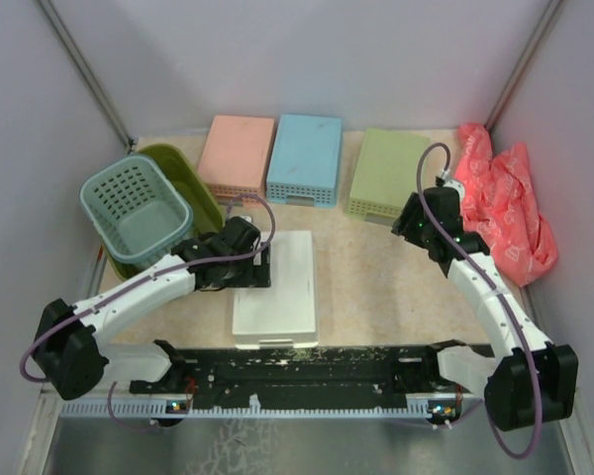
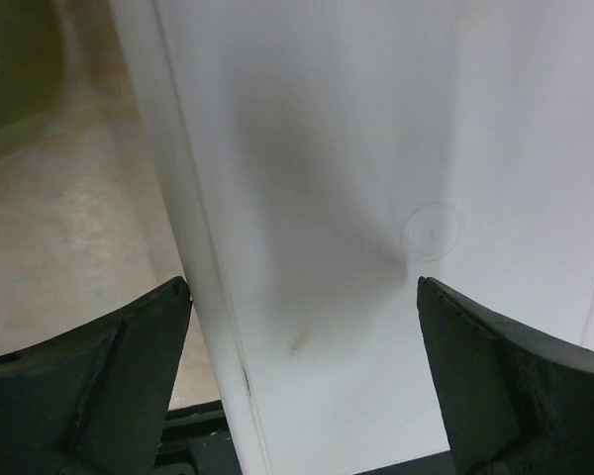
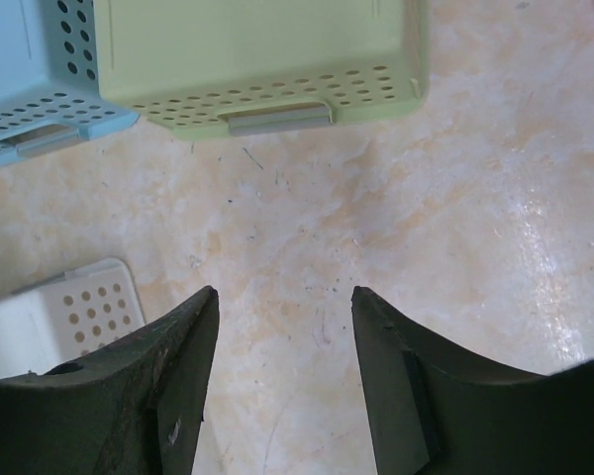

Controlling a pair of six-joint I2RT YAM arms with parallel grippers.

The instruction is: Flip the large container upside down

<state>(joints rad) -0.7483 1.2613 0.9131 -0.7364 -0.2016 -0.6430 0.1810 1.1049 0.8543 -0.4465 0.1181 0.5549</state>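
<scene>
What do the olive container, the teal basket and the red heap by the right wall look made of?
The large container: likely moulded plastic, matte olive, with a smooth rounded rim. The teal basket: plastic too, its walls pierced with even rows of holes. The red heap: probably thin plastic film, crumpled in sharp creases, though cloth is possible.

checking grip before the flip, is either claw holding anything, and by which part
Nothing is held. The left claw is open over the white tray, the right claw open above the table. The olive basket sits apart from both.

Teal basket (image 1: 134, 203) sits in the large container (image 1: 190, 180), beside the left wall (image 1: 40, 148).
</scene>
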